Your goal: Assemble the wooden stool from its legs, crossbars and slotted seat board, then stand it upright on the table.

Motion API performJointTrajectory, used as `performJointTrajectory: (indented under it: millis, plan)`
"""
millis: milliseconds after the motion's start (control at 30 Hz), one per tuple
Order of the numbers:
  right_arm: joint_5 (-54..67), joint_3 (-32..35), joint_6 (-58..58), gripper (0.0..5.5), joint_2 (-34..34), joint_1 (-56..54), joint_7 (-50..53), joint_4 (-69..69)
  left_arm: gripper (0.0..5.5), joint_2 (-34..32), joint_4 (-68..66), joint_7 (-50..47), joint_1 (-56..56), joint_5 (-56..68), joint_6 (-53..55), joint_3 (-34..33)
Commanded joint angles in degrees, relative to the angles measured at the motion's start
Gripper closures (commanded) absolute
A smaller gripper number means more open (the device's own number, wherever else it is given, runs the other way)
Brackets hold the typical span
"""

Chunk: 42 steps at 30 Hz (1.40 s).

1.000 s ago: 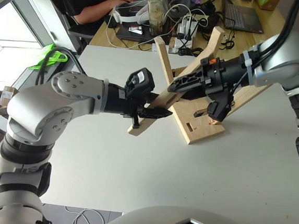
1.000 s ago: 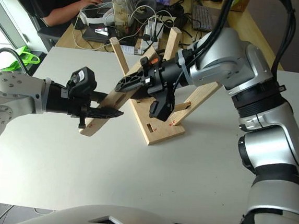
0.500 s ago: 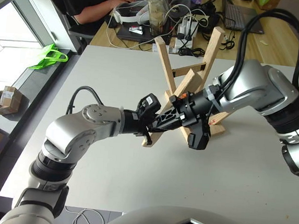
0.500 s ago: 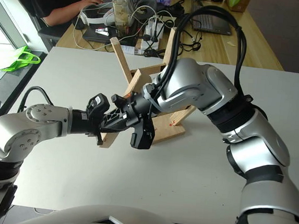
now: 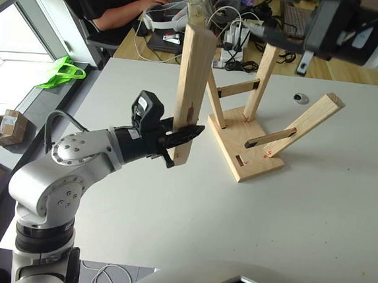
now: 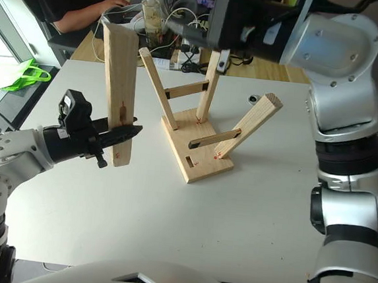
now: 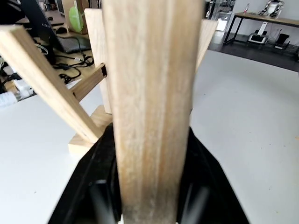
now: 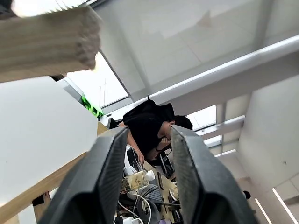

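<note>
- Left jaws are clamped on the loose leg (image 5: 193,82), gripping it low on its length, with the long axis bolt upright.
- Its bottom end hangs well above the desk (image 5: 301,217).
- In the left wrist view the leg (image 7: 152,102) runs straight up between the jaws, with the part-built stool just beyond it.
- The seat board (image 5: 232,142) lies flat on the desk, to the robot's right of the held leg and close by.
- Two legs (image 5: 261,75) stand up from the board, joined by a crossbar (image 5: 237,88).
- A third leg (image 5: 306,122) leans out to the right, with a second crossbar (image 5: 269,136) running from it back over the board.
- An open slot (image 5: 240,161) shows near the board's front edge, on the side closer to the held leg.
- That looks like the target: the leg has to travel right and drop its end into the slot.
- The left arm is clearly the nearer one, and it already has the part.
- Right jaws are high above the far side of the stool, fingers (image 8: 110,177) spread apart with nothing between them.
- The risk, as I read it, is knocking the leaning leg on the way in.
</note>
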<state>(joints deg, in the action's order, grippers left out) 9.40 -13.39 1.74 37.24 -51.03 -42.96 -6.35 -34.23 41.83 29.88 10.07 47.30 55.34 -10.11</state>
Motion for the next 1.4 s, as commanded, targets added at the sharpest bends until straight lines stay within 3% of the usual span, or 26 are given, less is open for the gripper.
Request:
performJointTrajectory:
  millis: [33, 133, 233, 367, 467, 600, 700, 800, 1200, 1400]
  plan:
    - [0.22, -2.35, 15.35, 3.84, -10.58, 6.03, 10.24, -9.88, 4.49, 1.74, 1.47, -3.43, 2.67, 0.29, -0.32, 2.34]
    - [7.56, -2.22, 26.50, 3.84, -19.83, 6.98, 14.92, -17.81, 4.49, 2.61, 0.48, -5.69, 3.36, -1.59, -0.90, 5.25]
    - [9.04, 0.91, 30.93, 3.84, -21.91, 6.65, 17.65, -18.81, 4.49, 2.96, 0.01, -7.38, 2.98, -3.52, -1.88, 6.65]
    - [10.65, 10.63, 34.28, 3.84, -23.82, 5.68, 24.42, -15.30, 4.49, 3.94, -1.57, -11.62, 3.42, -6.63, -3.24, 4.84]
    - [20.46, 17.85, 40.62, 3.84, -27.65, 6.31, 26.96, -16.49, 4.49, 4.82, -3.83, -15.63, 4.69, -10.81, -4.76, 4.36]
    - [36.96, 24.11, 50.69, 3.15, -34.61, 10.04, 33.00, -19.43, 4.49, 6.62, -6.64, -25.58, 7.85, -24.31, -7.76, 9.76]
    - [44.26, 22.95, 54.18, 2.67, -38.51, 14.35, 36.88, -22.31, 4.49, 6.75, -5.24, -26.44, 7.26, -30.97, -10.66, 16.13]
    - [45.99, 20.21, 54.48, 2.13, -37.79, 15.90, 36.53, -24.34, 4.49, 5.88, -3.86, -23.28, 5.59, -32.20, -11.48, 18.19]
    - [43.11, 11.81, 50.03, 0.16, -34.21, 19.15, 32.41, -25.44, 4.49, 9.46, -2.04, -19.25, 8.23, -33.85, -11.23, 20.42]
    - [40.57, 10.80, 47.28, 1.12, -35.90, 19.27, 34.31, -23.24, 4.49, 10.14, -0.48, -18.28, 8.55, -34.69, -10.70, 21.65]
